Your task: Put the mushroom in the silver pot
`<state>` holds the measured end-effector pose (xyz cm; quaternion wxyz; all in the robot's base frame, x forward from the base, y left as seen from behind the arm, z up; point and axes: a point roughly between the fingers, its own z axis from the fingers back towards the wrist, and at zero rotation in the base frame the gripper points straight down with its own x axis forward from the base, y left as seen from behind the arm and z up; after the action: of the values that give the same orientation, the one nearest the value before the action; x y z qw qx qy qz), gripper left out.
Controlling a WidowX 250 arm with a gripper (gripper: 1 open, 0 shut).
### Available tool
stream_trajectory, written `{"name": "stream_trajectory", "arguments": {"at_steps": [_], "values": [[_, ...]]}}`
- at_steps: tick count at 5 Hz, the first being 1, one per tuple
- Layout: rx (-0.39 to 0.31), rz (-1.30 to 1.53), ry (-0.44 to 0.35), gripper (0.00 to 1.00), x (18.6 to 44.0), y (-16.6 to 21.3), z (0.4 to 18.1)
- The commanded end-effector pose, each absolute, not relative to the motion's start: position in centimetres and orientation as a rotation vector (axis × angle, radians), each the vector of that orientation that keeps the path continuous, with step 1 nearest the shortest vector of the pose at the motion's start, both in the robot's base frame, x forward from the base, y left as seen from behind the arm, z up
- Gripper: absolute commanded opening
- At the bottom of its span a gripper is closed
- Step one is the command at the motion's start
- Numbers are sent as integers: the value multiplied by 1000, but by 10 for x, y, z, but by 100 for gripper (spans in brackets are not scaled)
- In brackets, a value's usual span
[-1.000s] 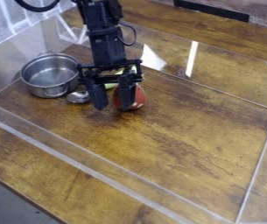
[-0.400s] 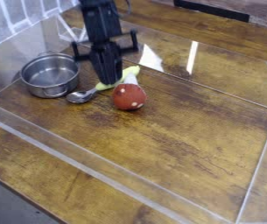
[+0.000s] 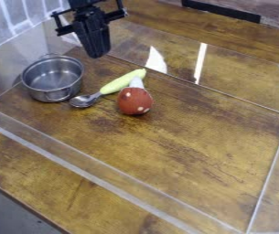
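Observation:
The mushroom (image 3: 134,101), red-brown cap with a short white stem, lies on its side on the wooden table, right of the spoon. Left of it stands the silver pot (image 3: 52,77), with nothing visible inside. My gripper (image 3: 96,52) hangs in the air above and behind the pot's right side. It is well clear of the mushroom, its dark fingers are shut together, and nothing is between them.
A small metal spoon (image 3: 87,99) lies between the pot and the mushroom. The spoon's yellow-green handle rests just behind the mushroom. Low clear plastic walls (image 3: 129,187) fence the table's work area on all sides.
The gripper stood open around the mushroom, then shut and rose up and to the left without it. The mushroom stays on the table.

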<state>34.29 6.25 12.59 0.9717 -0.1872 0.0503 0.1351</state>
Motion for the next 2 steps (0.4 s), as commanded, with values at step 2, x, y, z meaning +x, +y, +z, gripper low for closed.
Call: {"name": "stream_trajectory", "arguments": {"at_steps": [2], "values": [[-365,292,-12,0,331,89,157]]}}
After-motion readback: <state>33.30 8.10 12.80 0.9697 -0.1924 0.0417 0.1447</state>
